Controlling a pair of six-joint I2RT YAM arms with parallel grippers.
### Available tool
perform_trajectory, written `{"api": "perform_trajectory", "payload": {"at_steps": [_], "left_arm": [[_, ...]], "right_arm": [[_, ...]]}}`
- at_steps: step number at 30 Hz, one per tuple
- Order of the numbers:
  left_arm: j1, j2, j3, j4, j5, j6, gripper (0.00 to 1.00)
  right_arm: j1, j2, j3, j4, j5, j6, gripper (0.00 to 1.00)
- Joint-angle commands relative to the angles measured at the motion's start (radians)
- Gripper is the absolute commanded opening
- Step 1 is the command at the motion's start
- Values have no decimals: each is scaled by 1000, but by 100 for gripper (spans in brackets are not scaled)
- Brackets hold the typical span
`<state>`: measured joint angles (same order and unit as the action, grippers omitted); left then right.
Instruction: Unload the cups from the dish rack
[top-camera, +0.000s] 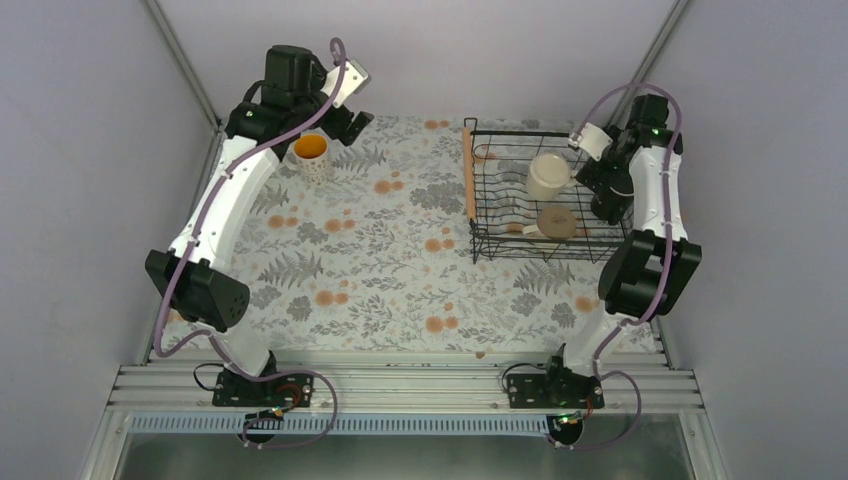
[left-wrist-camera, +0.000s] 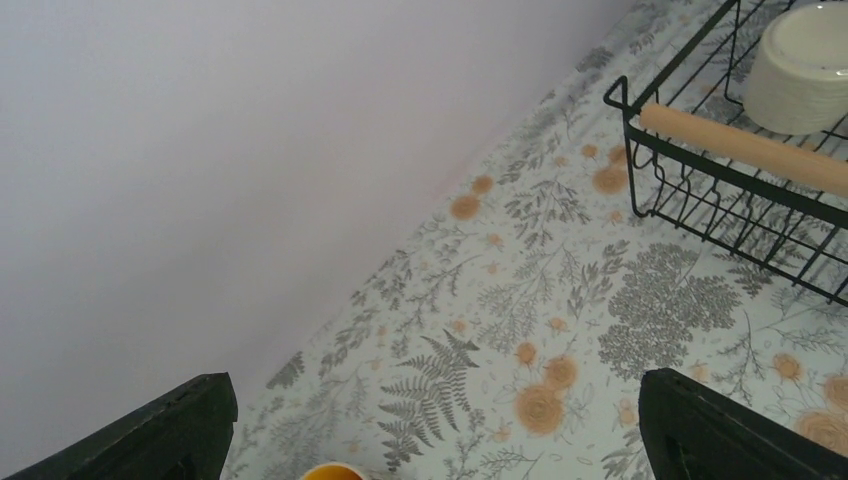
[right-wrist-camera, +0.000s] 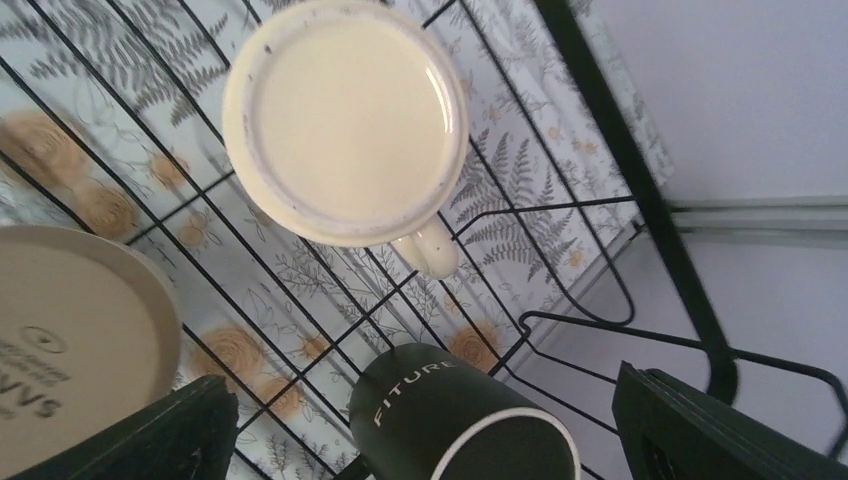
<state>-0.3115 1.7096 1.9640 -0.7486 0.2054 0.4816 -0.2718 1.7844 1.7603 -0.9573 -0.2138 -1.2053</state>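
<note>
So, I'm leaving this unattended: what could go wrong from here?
The black mug lies tipped over in the black wire dish rack under the open right end effector; it could roll when gripped. The upturned cream mug beside it could get knocked. The open left end effector, high above and to the side of the patterned orange-lined mug, might clip it.

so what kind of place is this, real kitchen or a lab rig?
Likely a lab test cell, not a kitchen: plain grey panel walls, two arms bolted to an aluminium rail, and a floral cloth with a dish rack staged as kitchen props.
</note>
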Motion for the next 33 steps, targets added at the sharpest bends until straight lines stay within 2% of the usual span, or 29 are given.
{"api": "perform_trajectory", "payload": {"at_steps": [1, 9, 16, 33], "left_arm": [[-1, -54, -52, 63, 49, -9, 100], [-1, -103, -151, 115, 60, -10, 100], [-1, -125, -224, 129, 85, -9, 100], [1, -150, -294, 135, 64, 17, 100]], "right_arm": [[-11, 83, 16, 34, 58, -62, 96], [-9, 179, 29, 95, 97, -72, 92], [-5, 264, 69, 131, 126, -68, 84], [28, 411, 179, 144, 52, -48, 83]]}}
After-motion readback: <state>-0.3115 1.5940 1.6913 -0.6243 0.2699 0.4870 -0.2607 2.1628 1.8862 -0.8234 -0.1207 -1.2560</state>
